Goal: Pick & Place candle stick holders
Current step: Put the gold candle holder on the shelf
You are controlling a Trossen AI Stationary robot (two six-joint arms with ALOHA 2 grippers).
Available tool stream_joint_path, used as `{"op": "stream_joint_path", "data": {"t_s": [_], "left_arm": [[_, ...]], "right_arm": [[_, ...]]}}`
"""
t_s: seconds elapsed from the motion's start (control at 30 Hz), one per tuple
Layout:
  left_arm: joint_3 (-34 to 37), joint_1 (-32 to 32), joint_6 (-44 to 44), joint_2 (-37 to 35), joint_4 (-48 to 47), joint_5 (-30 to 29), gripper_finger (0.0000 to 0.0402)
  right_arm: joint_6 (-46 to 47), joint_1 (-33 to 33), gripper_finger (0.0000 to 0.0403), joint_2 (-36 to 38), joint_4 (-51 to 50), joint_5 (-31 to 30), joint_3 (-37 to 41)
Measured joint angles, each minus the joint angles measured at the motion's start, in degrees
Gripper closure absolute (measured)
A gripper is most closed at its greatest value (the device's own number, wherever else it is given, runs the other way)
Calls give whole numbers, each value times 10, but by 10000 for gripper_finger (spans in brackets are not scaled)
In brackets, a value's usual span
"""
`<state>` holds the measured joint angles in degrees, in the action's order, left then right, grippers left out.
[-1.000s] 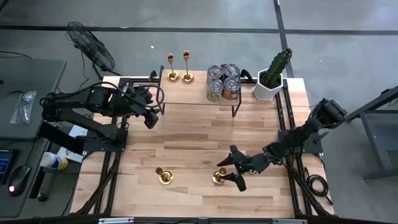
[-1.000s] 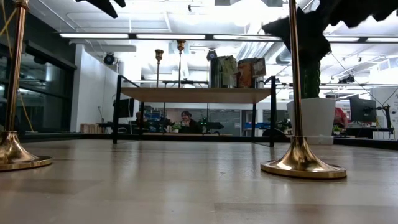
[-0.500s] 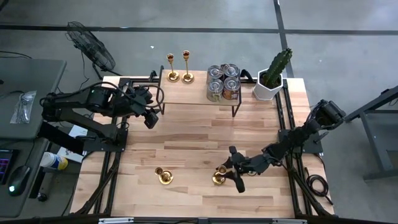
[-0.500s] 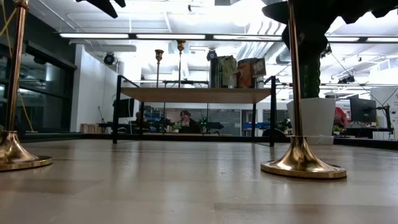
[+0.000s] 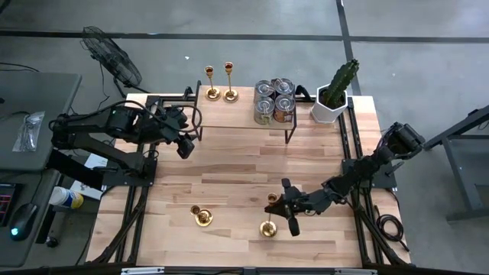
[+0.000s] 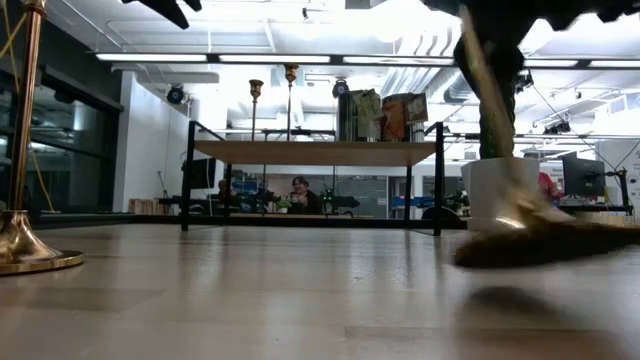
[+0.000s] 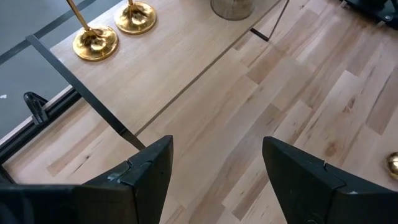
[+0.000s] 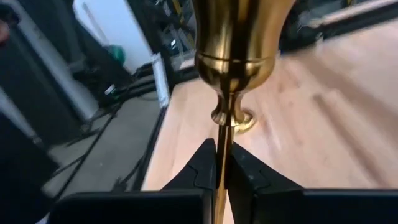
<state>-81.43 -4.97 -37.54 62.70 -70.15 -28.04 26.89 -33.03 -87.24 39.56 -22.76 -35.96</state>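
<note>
Several gold candle stick holders show. Two stand by their round bases on the raised shelf (image 5: 229,114) at the far side (image 5: 212,82) (image 5: 229,81). One stands on the tabletop near the front (image 5: 202,216). My right gripper (image 5: 281,206) is shut on another holder (image 5: 269,214), which is tilted, with its cup (image 5: 271,198) toward the far edge and its base (image 5: 267,228) toward the near edge. My left gripper (image 5: 186,145) hangs open above the table's far left, with nothing between its fingers (image 7: 149,168). My right gripper pinches the holder's thin stem (image 8: 222,134) between its two fingers, just below the cup (image 8: 235,37). The fingers come nearly level from the table's right side and lie across the stem. The holder leans, and its blurred base (image 6: 540,240) is at or just above the tabletop.
Several silver-topped cans (image 5: 275,99) stand on the shelf's right half. A white pot with a cactus (image 5: 334,95) stands at the far right corner. Black frame rails run along both table sides (image 5: 130,206) (image 5: 359,206). A person sits in the room beyond (image 6: 298,192).
My right gripper has shut on the holder's stem without shifting its place. The holder, upright before, has tipped: its cup has gone toward the far edge and its base has swung toward the near edge.
</note>
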Motion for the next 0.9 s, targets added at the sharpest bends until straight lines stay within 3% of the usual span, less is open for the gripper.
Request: {"op": "stream_joint_path", "data": {"t_s": [0.37, 0.63, 0.9], "left_arm": [[0, 0, 13, 0, 0, 6, 160], [0, 0, 35, -4, 1, 6, 160], [0, 0, 51, -4, 16, 8, 160]], "right_arm": [[-63, 37, 396, 0, -52, -42, -82], [-61, 79, 397, 0, -176, 3, -162], [-57, 115, 397, 0, -230, 22, -216]]}}
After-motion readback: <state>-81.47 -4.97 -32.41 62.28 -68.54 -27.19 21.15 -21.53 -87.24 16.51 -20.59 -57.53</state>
